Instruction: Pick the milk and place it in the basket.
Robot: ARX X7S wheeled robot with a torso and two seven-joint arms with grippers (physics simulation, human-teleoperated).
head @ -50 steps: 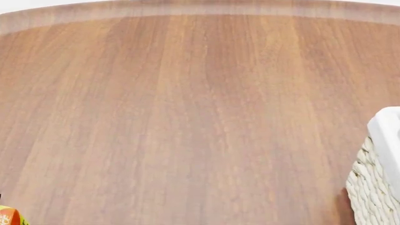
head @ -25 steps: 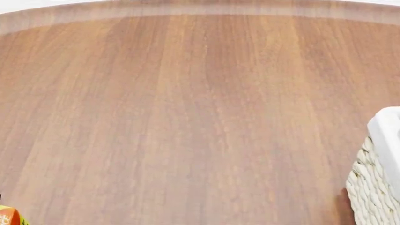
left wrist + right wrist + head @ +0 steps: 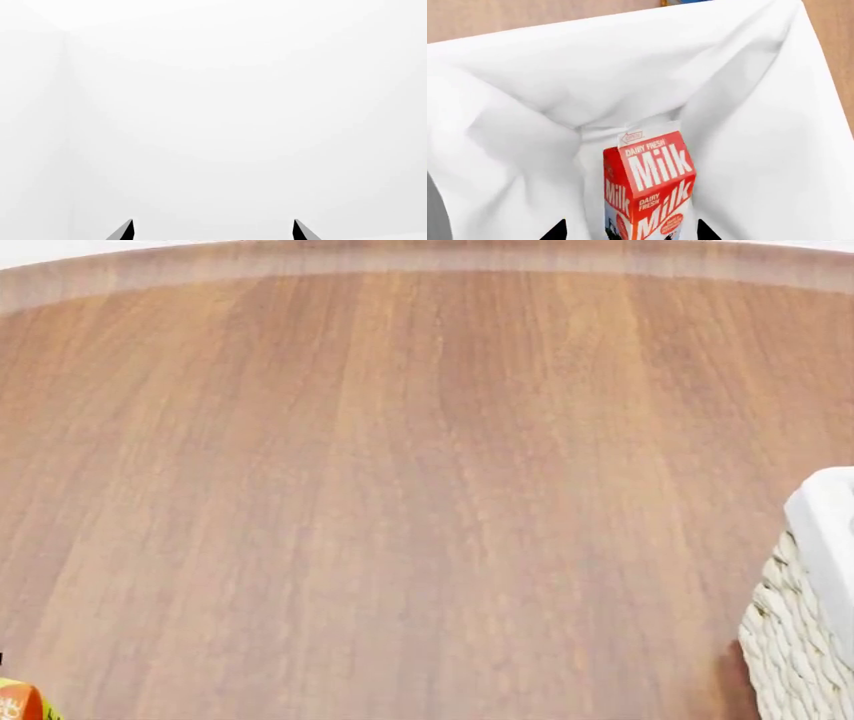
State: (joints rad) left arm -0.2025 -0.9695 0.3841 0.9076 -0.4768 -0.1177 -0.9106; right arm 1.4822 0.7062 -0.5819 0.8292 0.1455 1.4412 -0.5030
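In the right wrist view the milk (image 3: 650, 185), a red-topped carton with white "Milk" lettering, stands inside the basket, surrounded by its white cloth lining (image 3: 527, 100). My right gripper (image 3: 630, 231) is open. Its dark fingertips (image 3: 558, 231) stand on either side of the carton, with a gap showing on each side. In the head view only a corner of the basket (image 3: 798, 640) shows at the right edge, woven wicker under a white rim. My left gripper (image 3: 212, 231) is open and faces blank white, with nothing between its fingers. Neither arm appears in the head view.
The brown wooden table (image 3: 400, 490) fills the head view, its far edge curving along the top. A corner of an orange-yellow carton (image 3: 20, 703) pokes in at the bottom left. A small blue sliver (image 3: 684, 1) lies just beyond the basket's rim.
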